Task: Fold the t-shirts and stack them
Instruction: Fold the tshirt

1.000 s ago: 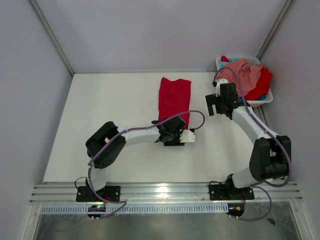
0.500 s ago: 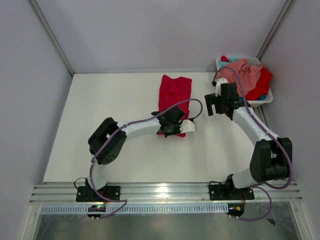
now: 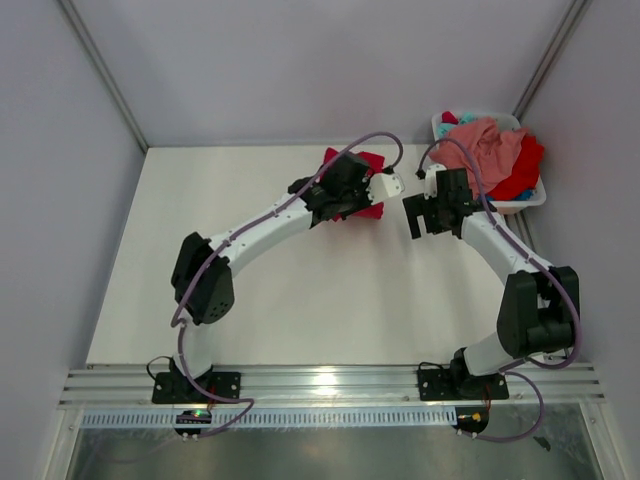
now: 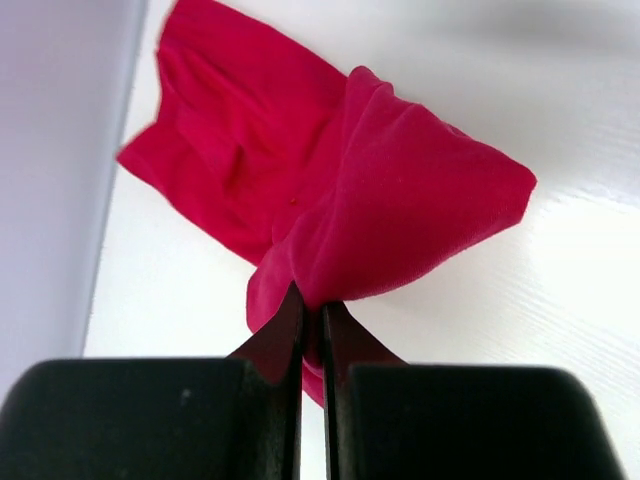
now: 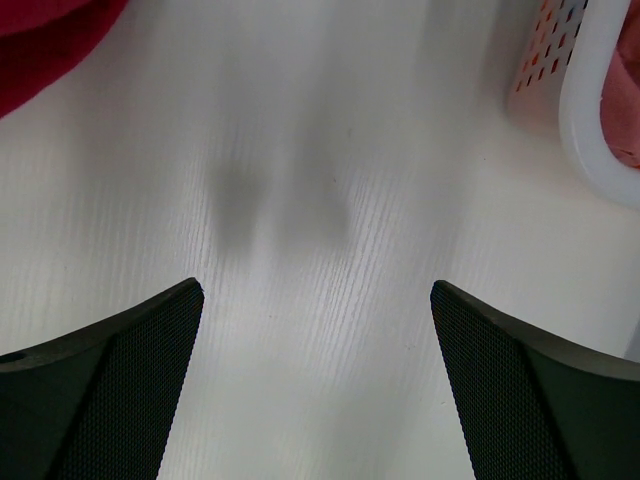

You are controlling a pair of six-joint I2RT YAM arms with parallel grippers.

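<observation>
White, faintly grained wood makes up the table (image 3: 300,300), the largest thing in view. It is boxed in by pale grey walls (image 3: 300,70) and edged at the near side by a ribbed metal rail (image 3: 330,385) that carries both arm bases.

The left arm reaches far across to the back of the table, its lilac cable (image 3: 375,140) looping over the wrist. From above, that wrist covers the middle of the red t-shirt (image 3: 372,209), so only its far corner and near edge show around the black housing. The garment lies at the far centre of the table, partly doubled over.

The wrist camera shows it better: the left gripper (image 4: 310,300) has its jaws pressed together, pinching a fold of the red t-shirt (image 4: 400,200). That fold rises off the surface as a puffed flap, while the rest lies flat behind it.

The right gripper (image 3: 418,216) hangs just beside the shirt, between it and the white basket (image 3: 528,203). Its jaws are spread wide over bare table (image 5: 315,290), holding nothing.

The basket sits in the far right corner, heaped with a salmon pink t-shirt (image 3: 485,145) (image 3: 465,128), a second red garment (image 3: 525,165) and a bit of teal cloth.
</observation>
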